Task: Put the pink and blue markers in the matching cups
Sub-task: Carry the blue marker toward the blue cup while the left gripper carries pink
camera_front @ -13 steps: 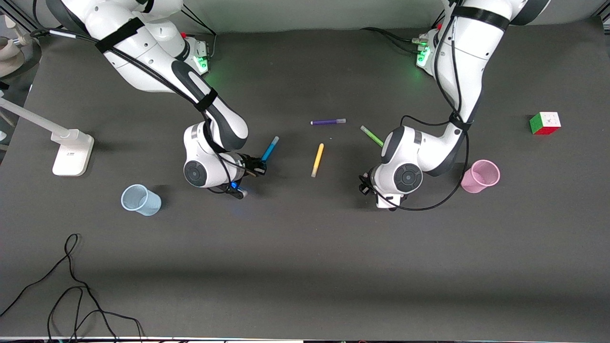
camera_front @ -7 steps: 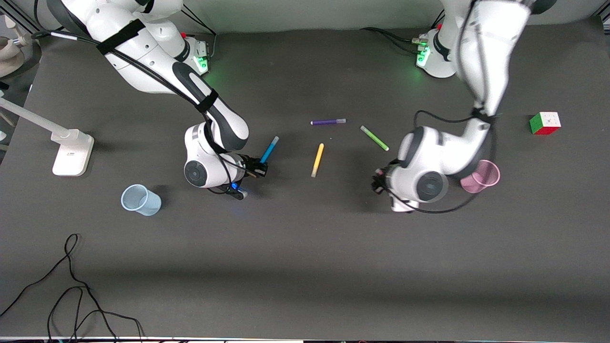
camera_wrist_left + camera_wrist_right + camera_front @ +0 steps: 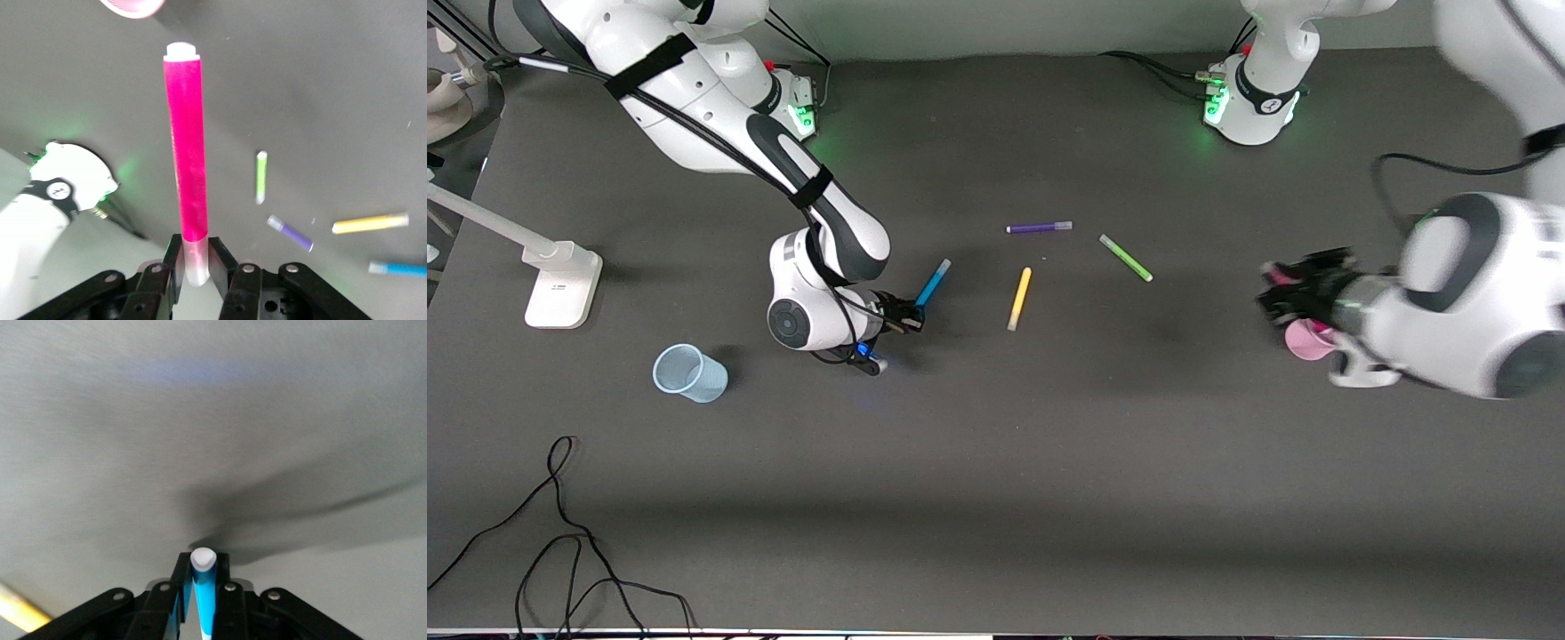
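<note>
Pink marker (image 3: 187,160) endwise toward pink cup (image 3: 1307,340)

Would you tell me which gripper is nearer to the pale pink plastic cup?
Left. The left gripper is over the pale pink plastic cup; the right gripper is toward the right arm's end.

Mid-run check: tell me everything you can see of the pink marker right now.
The pink marker is a slim, bright magenta stick that looks like plastic, with a pale end at each tip. One pale end is pinched between the fingers of the left gripper, and the rest juts straight out from them. Nothing else touches it. It is off the table, carried over the pink cup toward the left arm's end of the table. In the left wrist view its free tip points near that cup's rim. In the front view the gripper hides most of it.
</note>
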You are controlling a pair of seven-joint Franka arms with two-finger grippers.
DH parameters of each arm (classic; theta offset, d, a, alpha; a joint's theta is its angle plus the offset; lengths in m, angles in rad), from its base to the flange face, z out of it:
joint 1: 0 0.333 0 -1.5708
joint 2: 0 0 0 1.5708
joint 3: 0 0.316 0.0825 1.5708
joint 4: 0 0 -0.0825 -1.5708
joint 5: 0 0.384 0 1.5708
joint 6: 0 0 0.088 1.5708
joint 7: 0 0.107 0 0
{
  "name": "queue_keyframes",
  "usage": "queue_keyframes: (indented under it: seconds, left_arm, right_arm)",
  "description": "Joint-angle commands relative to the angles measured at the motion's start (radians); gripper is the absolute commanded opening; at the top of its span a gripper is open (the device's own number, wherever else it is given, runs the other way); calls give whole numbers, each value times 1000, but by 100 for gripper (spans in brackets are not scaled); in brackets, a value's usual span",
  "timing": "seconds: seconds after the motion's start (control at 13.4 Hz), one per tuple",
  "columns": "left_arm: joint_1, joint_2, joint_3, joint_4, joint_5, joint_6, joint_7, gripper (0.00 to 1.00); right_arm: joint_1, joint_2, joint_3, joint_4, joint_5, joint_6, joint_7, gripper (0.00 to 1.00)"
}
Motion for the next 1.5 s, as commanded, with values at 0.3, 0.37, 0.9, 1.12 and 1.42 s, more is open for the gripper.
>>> queue_keyframes:
  seconds: [0.3, 0.37, 0.9, 1.12, 1.42]
  left_arm:
    - [318, 72, -9, -118, -217, -42, 363, 0]
    - [353, 101, -9, -126, -250, -44, 390, 0]
    - [445, 241, -9, -139, -316, -44, 518, 0]
    - [456, 261, -9, -137, -319, -32, 536, 0]
    - [449, 272, -9, -131, -316, -21, 574, 15]
  right_arm:
    - [-7, -425, -149, -2, -254, -157, -28, 0]
    - [-14, -461, -178, -2, -313, -157, -80, 0]
    - [-20, -555, -299, -9, -588, -174, -266, 0]
    - [-37, -593, -328, -41, -675, -128, -338, 0]
    - [-37, -627, -434, -167, -714, 139, -513, 0]
